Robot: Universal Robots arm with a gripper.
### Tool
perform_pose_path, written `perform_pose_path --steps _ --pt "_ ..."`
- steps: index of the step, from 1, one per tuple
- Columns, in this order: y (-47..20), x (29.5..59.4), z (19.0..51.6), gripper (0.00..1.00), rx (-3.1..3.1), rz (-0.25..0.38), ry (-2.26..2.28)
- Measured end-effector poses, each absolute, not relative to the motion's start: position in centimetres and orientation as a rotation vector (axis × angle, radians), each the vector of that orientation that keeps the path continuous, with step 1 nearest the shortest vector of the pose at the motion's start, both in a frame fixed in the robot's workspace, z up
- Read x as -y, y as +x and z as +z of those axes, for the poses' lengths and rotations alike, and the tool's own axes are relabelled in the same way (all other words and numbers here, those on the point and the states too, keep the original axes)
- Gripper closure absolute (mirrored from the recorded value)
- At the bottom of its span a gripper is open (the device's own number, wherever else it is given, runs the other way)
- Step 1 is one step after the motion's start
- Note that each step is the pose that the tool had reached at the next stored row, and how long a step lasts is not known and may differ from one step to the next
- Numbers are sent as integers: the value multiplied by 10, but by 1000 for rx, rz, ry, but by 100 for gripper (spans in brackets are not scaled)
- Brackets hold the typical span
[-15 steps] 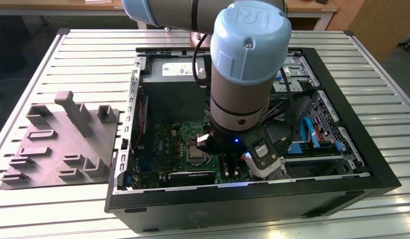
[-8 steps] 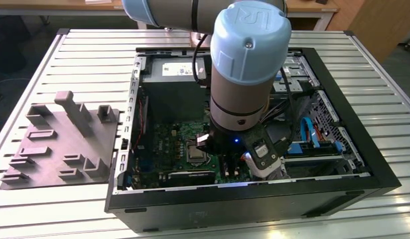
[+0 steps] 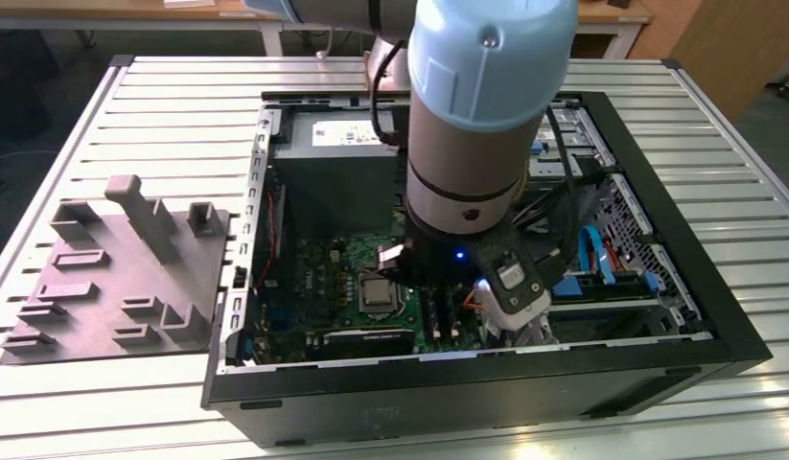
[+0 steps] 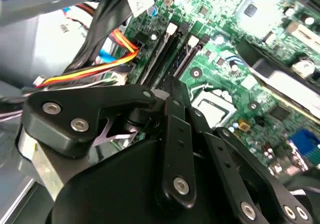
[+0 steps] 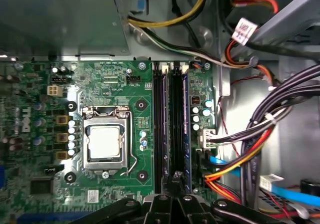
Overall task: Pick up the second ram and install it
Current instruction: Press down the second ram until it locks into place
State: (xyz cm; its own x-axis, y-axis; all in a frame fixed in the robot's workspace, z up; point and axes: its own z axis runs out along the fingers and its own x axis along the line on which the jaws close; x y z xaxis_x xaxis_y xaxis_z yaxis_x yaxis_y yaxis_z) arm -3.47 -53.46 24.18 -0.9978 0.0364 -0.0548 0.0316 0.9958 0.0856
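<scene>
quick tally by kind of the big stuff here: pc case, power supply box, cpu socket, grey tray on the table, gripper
open computer case: 1
grey power-supply box: 1
silver processor socket: 1
grey moulded tray on the table beside the case: 1
gripper, low over the motherboard: 1
total: 5

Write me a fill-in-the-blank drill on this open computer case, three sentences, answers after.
1. The gripper hovers over the long black ___ slots.
2. The square silver processor socket sits on the ___ motherboard.
3. In the exterior view, the grey fixture block lies to the case's ___.

Answers: memory; green; left
</scene>
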Motion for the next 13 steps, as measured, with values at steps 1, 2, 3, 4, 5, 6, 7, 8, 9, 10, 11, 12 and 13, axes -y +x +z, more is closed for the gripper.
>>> perform_pose_path --steps 1,2,3,4,5,6,7,8,9,10,11,12,13 --pt "-35 535 245 90 -3082 131 53" --pt "-35 535 248 90 -3082 131 53" --pt "-35 535 250 90 -3082 131 52" --pt "-35 535 250 90 -3082 131 53" --pt "-35 535 250 90 -3082 131 52" --pt "-35 535 250 90 -3082 131 52" --pt "-35 535 250 90 -3082 130 52" --pt "-35 534 250 90 -3082 130 52" --pt "-35 533 250 90 -3082 130 52" --pt "-35 530 250 90 -3082 130 53" --pt "-35 528 250 90 -3082 130 53" --pt "-35 525 250 90 -3082 130 53" --pt "-35 521 249 90 -3082 130 53"
